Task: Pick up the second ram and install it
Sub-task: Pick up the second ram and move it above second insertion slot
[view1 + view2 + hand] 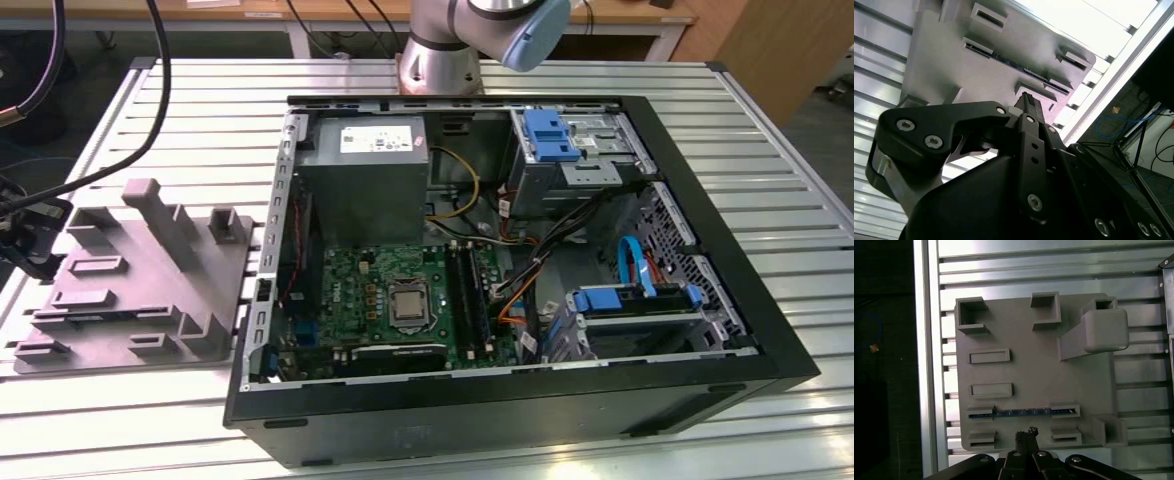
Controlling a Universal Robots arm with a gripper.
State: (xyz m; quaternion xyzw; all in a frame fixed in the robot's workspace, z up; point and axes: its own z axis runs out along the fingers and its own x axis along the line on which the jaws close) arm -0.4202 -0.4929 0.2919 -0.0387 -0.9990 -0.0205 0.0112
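The arm's gripper [1026,433] hovers over the grey fixture tray [1034,365] on the slatted metal table [400,75]. Its black fingers [1029,107] are pressed together with nothing between them. The second ram [1021,413], a thin dark board, stands on edge in the tray, held at each end by small slotted blocks. In both wrist views it is near the fingertips but apart from them. In the exterior view, the open computer case [534,405] sits beside the tray, toward the exterior view's right.
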